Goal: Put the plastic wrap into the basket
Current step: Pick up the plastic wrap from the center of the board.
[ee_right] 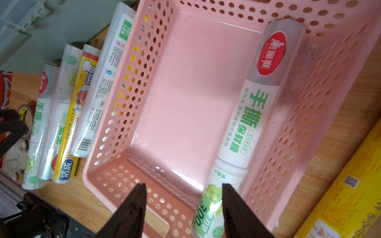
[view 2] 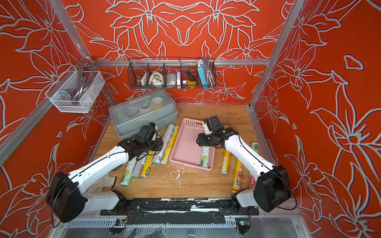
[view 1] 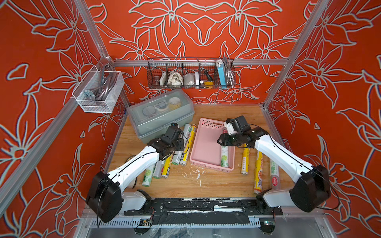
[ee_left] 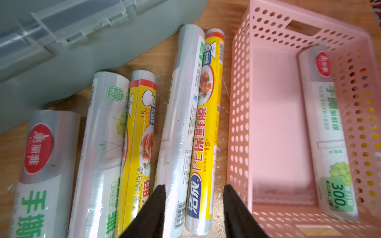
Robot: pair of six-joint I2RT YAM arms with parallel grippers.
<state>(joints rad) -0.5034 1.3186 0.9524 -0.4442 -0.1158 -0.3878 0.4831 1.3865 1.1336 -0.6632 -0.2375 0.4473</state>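
The left hand is seen open and empty. Its jaws are set astride two rolls of plastic wrap at the bottom centre of the left wrist view, a silver roll and a yellow roll. These lie touching on the tabletop, just beside the basket.

The step in hand is judged to be a pick from this pair. It is best done with the jaws centred on one roll only, so that the neighbour is not dragged along. A grip near mid-length is advised, since the glossy wrapper is likely to slip or tip if pinched at an end.

The right hand is likewise open, with nothing clamped, above the basket. One green-printed roll already lies there along a long wall.

Further rolls at the lower right of the tabletop are shown whole only in the top views. There the left group is largely covered by the arm, whereas it is laid out plainly in the left wrist view.
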